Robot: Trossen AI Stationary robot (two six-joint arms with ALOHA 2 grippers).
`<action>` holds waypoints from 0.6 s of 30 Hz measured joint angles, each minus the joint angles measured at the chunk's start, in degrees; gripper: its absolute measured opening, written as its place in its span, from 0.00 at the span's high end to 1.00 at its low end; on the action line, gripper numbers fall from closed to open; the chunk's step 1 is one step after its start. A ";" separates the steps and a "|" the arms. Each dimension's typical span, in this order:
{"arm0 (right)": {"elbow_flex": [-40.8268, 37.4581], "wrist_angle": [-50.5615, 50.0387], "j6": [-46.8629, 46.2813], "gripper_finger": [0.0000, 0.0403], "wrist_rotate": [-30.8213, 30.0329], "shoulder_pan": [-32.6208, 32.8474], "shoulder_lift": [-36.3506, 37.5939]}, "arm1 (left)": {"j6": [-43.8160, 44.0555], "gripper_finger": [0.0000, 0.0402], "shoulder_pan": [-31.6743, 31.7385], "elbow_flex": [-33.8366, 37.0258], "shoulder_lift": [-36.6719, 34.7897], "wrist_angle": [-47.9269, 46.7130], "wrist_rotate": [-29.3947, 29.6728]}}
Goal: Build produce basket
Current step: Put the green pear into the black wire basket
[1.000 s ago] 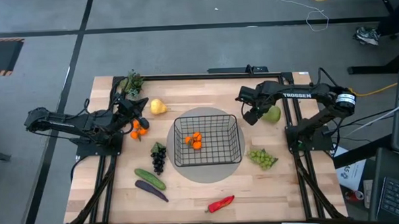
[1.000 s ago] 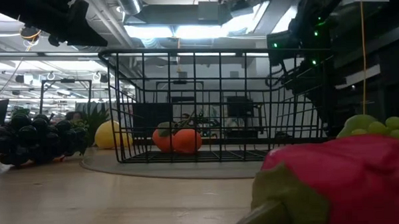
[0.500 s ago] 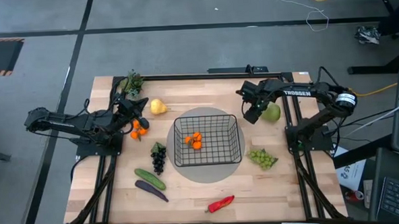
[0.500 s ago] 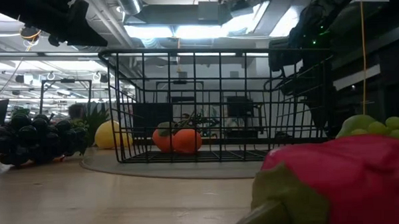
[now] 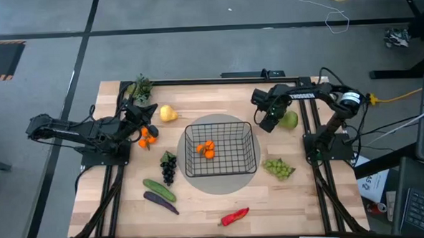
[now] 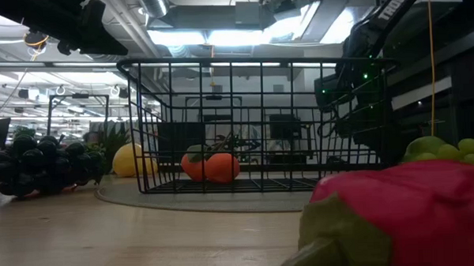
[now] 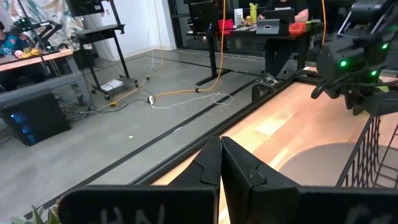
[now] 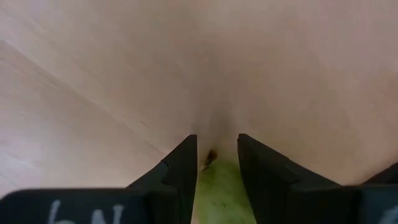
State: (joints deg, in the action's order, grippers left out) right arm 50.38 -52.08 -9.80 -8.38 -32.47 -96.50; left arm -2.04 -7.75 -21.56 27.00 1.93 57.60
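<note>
Looking across the table from its near edge: the red pepper fills the low view's near right corner, blurred and cut off by the frame. On the high view it lies alone near the front edge. Next back, cucumber and eggplant lie side by side, front left. Green grapes sit right of the basket, only their tops visible in the low view.

Basket stands mid-table on a grey round mat. Inside: only a small cluster of oranges, toward its left half. Dark grapes lie just outside its left wall.

Left gripper is at the left edge by a second orange cluster. Its wrist view shows the fingers pressed together, nothing between them. Yellow pear lies just beyond, and a small potted plant stands at the far left corner.

Right gripper is at the far right, down over the green pear. In its wrist view the fingers are parted, with the pear's green top and stem between them; contact cannot be made out. Most of the pear is hidden there.
</note>
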 joint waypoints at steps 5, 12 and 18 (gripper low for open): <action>0.30 -0.31 1.60 0.71 0.93 0.00 -1.62 | 0.00 1.00 0.00 0.00 0.00 0.00 0.00; 1.28 -1.11 1.09 0.82 1.67 0.02 -1.95 | -0.01 1.00 0.02 0.00 0.00 0.00 0.00; 1.69 -1.50 0.92 0.98 2.22 0.02 -2.00 | -0.02 1.00 0.01 0.00 0.00 0.00 0.00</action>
State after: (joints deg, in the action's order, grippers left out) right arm 52.07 -53.58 -8.88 -6.15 -32.45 -98.50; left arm -2.07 -7.74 -21.56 27.00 1.93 57.60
